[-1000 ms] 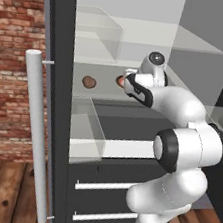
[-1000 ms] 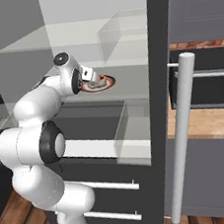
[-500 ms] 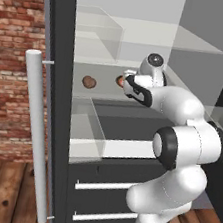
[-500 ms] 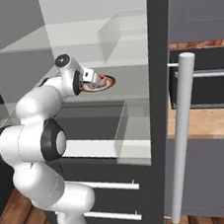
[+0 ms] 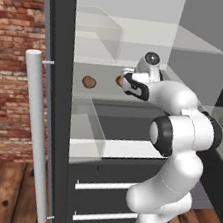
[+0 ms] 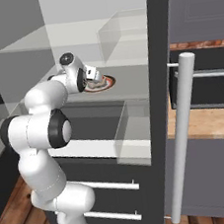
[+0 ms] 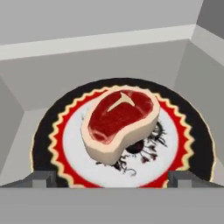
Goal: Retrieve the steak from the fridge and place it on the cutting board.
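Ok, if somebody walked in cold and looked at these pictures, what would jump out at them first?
Probably the steak, red with a pale fatty edge, lying on a round red-rimmed plate on a shelf inside the open fridge. Next, the white arm reaching into the fridge, its open gripper poised just in front of the steak. A brown lump sits further left on that shelf.

A brown rounded lump (image 5: pixel 89 82) sits on a glass shelf; a red-rimmed plate (image 7: pixel 183 135) lies nearby.

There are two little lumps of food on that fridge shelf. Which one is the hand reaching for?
The red steak on the round plate, right before the open gripper. The brown lump lies bare on the shelf, off to the side.
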